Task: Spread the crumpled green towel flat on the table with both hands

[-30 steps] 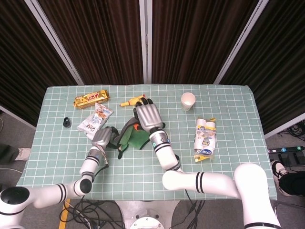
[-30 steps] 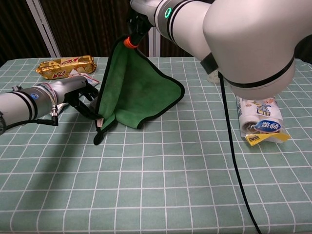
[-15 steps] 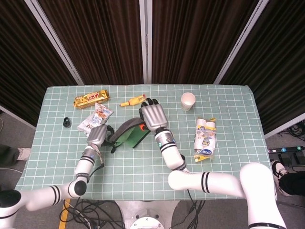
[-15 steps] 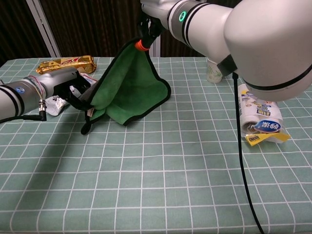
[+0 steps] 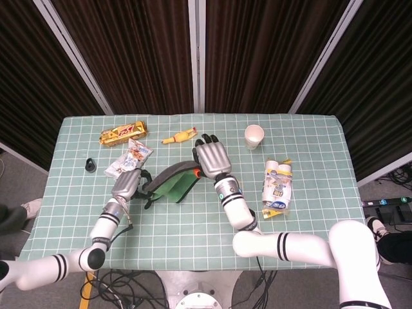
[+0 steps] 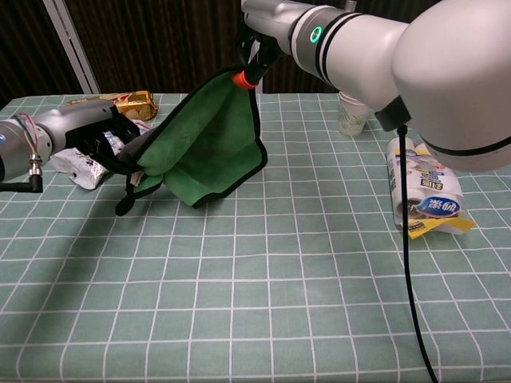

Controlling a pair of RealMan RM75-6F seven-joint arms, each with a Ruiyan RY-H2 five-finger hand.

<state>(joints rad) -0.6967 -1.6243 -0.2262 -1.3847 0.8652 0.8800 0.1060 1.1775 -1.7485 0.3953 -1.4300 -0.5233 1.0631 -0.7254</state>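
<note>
Around us on the table lie a gold snack bar at about ten o'clock, a small printed snack packet just beside our left hand, a yellow toy near twelve, a paper cup at one o'clock, a small black object near the left edge, and a wrapped pack of paper rolls at three o'clock, well apart from the cloth. The table wears a pale green cloth with a white grid, and dark curtains with pale uprights hang behind it. The green towel hangs lifted between our hands, a little left of centre, its lower fold brushing or just above the table; we cannot tell which. Our left hand grips its left edge with fingers curled around the dark border. Our right hand pinches the upper corner by an orange tab, held higher, so the cloth slopes down toward the left.
</note>
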